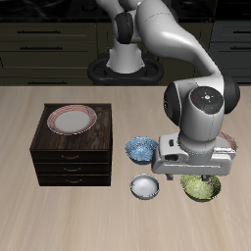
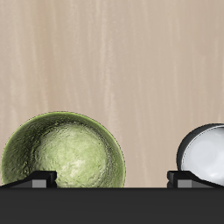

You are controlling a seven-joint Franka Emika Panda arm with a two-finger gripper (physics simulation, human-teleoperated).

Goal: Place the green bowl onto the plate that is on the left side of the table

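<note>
So the green bowl [image 1: 203,186] sits on the desk [image 1: 59,221] in the lower right of the exterior shot, well back from the front edge, with the arm's head right over it. Wrist cam shows the green bowl [image 2: 63,150] and the small white bowl [image 2: 206,157] apart on bare wood. The claw [image 2: 111,178] looks spread wide, gripping nothing. A blue patterned bowl [image 1: 141,149] sits mid-frame, beside a dark drawer cabinet [image 1: 71,157] carrying a plate [image 1: 72,120].

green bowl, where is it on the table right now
The green bowl sits on the table well back from its front edge, beside the small white bowl and directly under the gripper; in the wrist view it lies just past the fingers.
</note>
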